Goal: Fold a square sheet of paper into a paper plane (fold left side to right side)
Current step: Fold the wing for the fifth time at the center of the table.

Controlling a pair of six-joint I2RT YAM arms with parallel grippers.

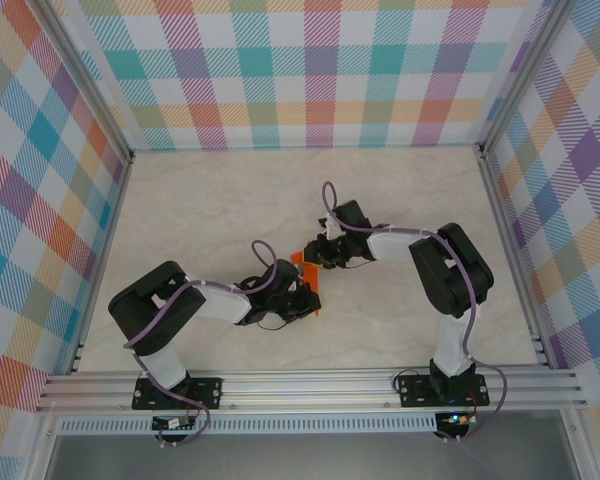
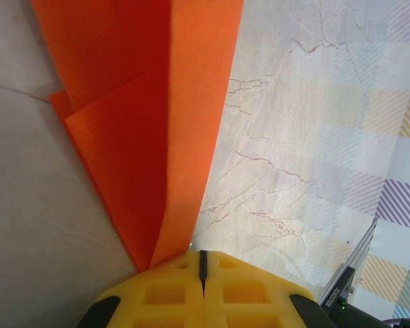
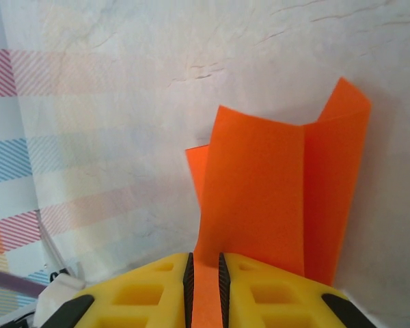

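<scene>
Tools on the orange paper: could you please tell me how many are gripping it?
1. The left tool is shut on a folded corner of the paper, which rises from it; the right tool is part open at another edge, orange showing in its narrow gap.

Black-and-white arms [image 1: 220,305], purple cables [image 1: 468,335], yellow fingers [image 3: 143,297], apparently dark-padded.

Table [image 1: 220,200]: pale cream top, marbled with thin brown veins. It is enclosed left, right and far by checked walls [image 1: 320,70], and an aluminium rail [image 1: 310,382] is fitted along the near edge. A creased orange paper sheet [image 1: 305,263] is noted about the centre, folds raised off the surface. Contact with the table cannot be determined.
</scene>
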